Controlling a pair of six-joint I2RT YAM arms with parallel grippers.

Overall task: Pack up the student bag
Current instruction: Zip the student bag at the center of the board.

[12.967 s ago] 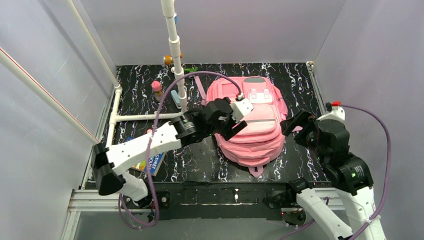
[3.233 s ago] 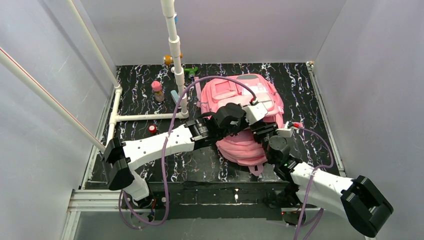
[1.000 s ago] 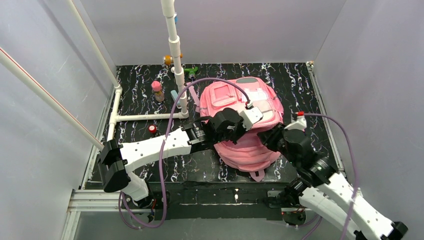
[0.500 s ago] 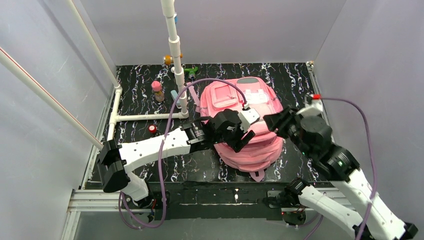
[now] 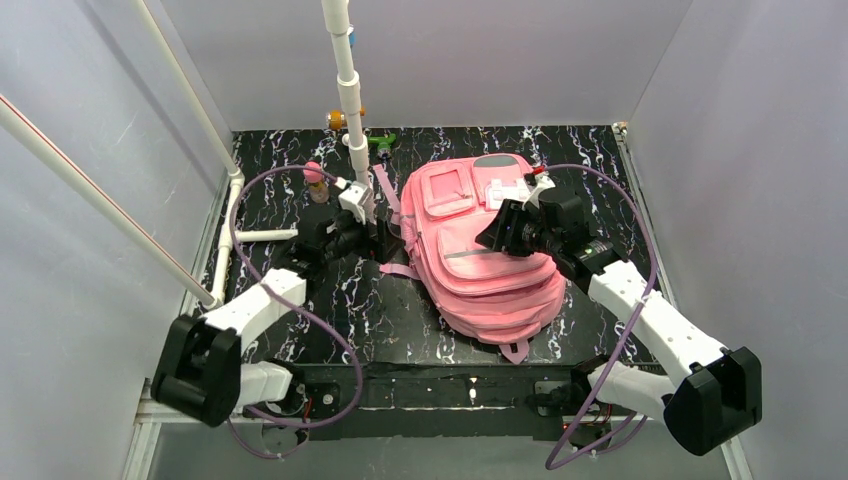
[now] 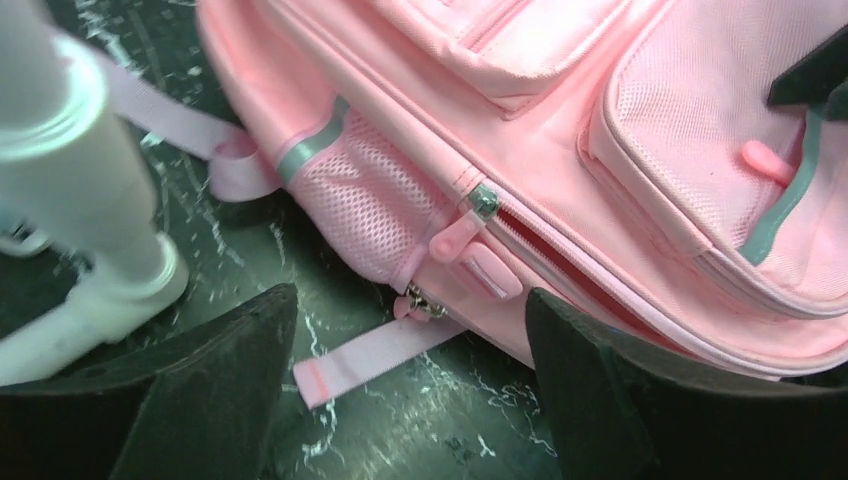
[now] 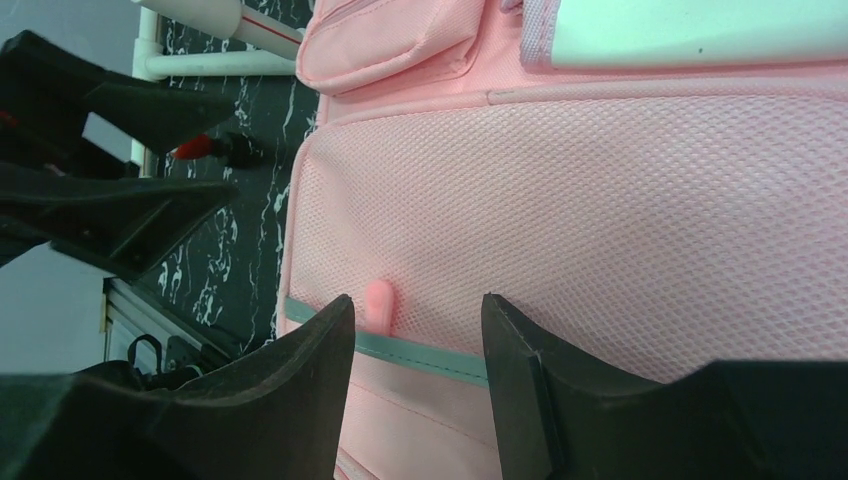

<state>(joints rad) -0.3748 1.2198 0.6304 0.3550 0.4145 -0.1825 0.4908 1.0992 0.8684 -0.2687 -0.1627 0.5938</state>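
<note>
2 arms bend inward; left tool (image 6: 410,300) beside, right tool (image 7: 418,305) over student bag (image 5: 482,272).

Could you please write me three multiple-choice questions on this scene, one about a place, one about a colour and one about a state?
1. Where is the left gripper relative to the bag?
A. On top of it.
B. At its left side, by the white pipe.
C. Behind it, at the far wall.

2. What colour is the table?
A. Plain white.
B. Black with white veins.
C. Brown wood.

3. What state is the left gripper in?
A. Shut on a strap.
B. Shut on the pipe.
C. Open, holding nothing.

Answers:
1 B: the top view shows it beside the bag's left edge, close to the pipe.
2 B: the bare surface around the bag is black with white marbling.
3 C: the left wrist view shows its fingers wide apart, with the zip pulls lying loose between them.
</note>
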